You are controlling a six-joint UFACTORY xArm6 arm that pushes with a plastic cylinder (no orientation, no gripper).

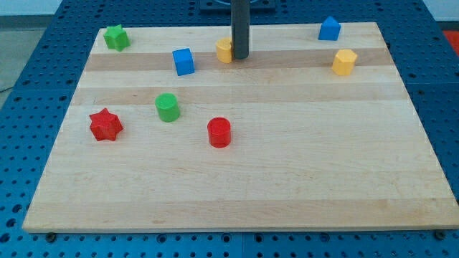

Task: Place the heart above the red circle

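Observation:
A yellow heart block (224,51) lies near the view's top, left of centre, partly hidden by my rod. My tip (240,57) touches or nearly touches its right side. The red circle block (219,132) lies near the board's middle, well below the heart and slightly to its left. The wooden board (287,172) carries all the blocks.
A blue cube (183,61) sits just left of the heart. A green circle (167,107) and a red star (105,125) lie at the left. A green star (115,37) is at top left. A blue block (329,29) and a yellow hexagon (344,62) are at top right.

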